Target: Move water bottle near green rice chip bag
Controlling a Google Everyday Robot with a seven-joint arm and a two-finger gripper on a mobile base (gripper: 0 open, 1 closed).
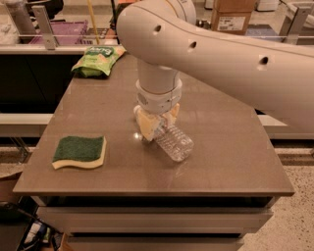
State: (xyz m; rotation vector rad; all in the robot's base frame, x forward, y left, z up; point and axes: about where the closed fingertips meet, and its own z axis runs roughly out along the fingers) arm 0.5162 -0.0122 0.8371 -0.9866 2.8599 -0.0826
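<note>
Bottle [175,143] lies on its side near mid-table [230,147], clear ribbed body pointing toward the near-right in view, neck end toward the back-left & tucked up into the gripper [158,126]. Cap shows just past the left tan finger [147,128]. Gripper comes straight down from above, one finger each side of the bottle's neck end, closed in on it w/ no gap showing btwn pads & plastic; bottle's base end rests on the tabletop.

Bag [96,60], light green w/ white lettering, sits at the far-left corner of the table, well apart from the bottle, partly over the back edge. Sponge [80,151], dark green top on yellow, lies flat near the front-left edge, also well apart from the bottle & from the bag.

Arm [221,59]: big white link sweeps in from the right across the top of the view, then a short vertical wrist drops to the gripper.

Behind the table: a rail, a purple crate [59,32] at left, a cardboard box [233,14] at right.
</note>
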